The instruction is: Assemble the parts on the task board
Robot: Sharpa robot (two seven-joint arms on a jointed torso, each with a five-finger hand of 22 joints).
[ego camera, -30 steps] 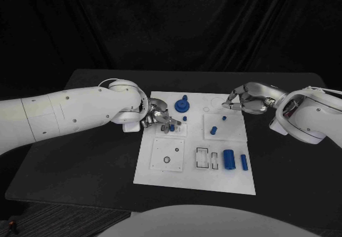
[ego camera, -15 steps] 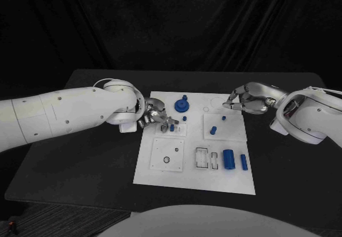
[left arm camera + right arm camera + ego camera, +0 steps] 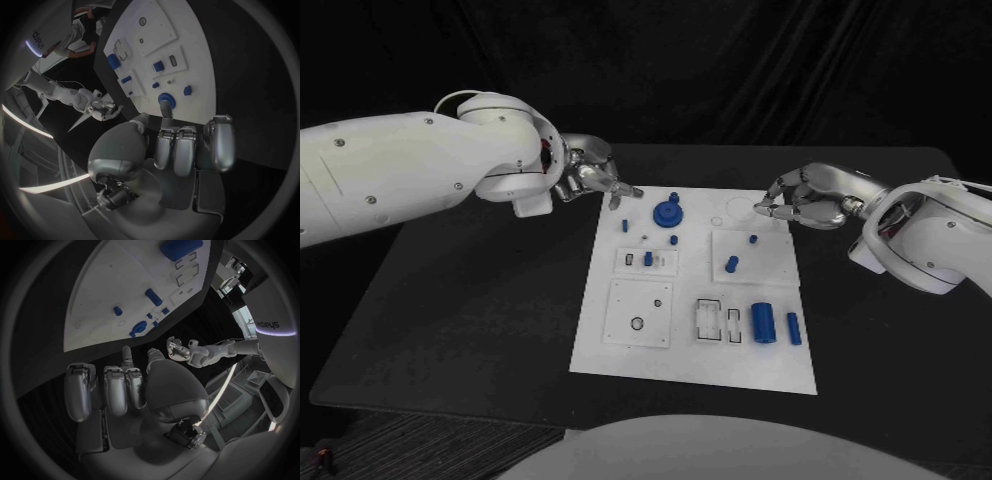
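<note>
Matte white rectangular task board [image 3: 692,355] with glossy blue cylindrical parts [image 3: 763,322].

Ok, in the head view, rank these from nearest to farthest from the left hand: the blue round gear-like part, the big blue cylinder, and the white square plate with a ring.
1. The blue round gear-like part, at the board's far edge, just beside the left hand.
2. The white square plate with a ring, on the board's left side, nearer the robot.
3. The big blue cylinder, on the board's near right side.
</note>
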